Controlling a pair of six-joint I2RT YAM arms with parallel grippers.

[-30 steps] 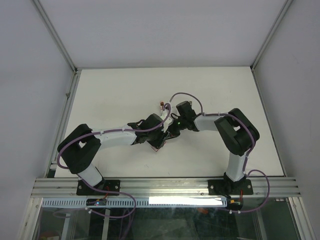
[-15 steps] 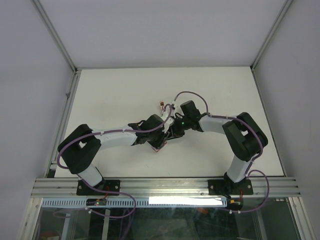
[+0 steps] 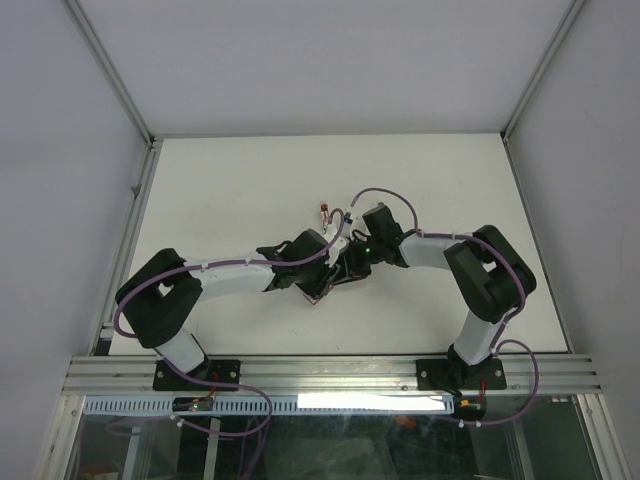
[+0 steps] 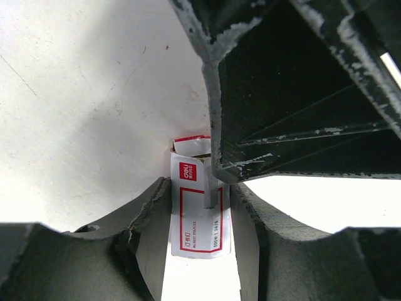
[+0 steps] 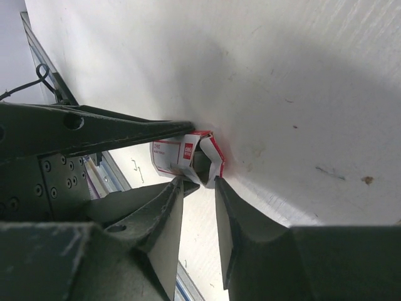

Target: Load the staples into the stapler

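The staples (image 4: 199,216) are a small white box with a red frame, and my left gripper (image 4: 199,188) is shut on its two long sides. The box's end (image 5: 202,153) stands open with its flaps (image 5: 215,157) spread. My right gripper (image 5: 202,180) is open, its fingertips (image 5: 220,188) touching either side of that open end. One right finger reaches across the left wrist view, and a thin grey strip (image 4: 213,191) lies under its tip on the box face. From above, both grippers (image 3: 335,275) meet mid-table and hide the box. I cannot pick out the stapler for certain.
A small reddish metal object (image 3: 325,212) lies just behind the two grippers. A pink edge (image 3: 318,297) peeks out under the left gripper. White table (image 3: 230,190) surrounds them, bounded by aluminium rails (image 3: 330,372) and white walls.
The right arm's elbow has swung to the right and its wrist has shifted slightly, the gripper staying at the box's end. The left arm has held still with the box.
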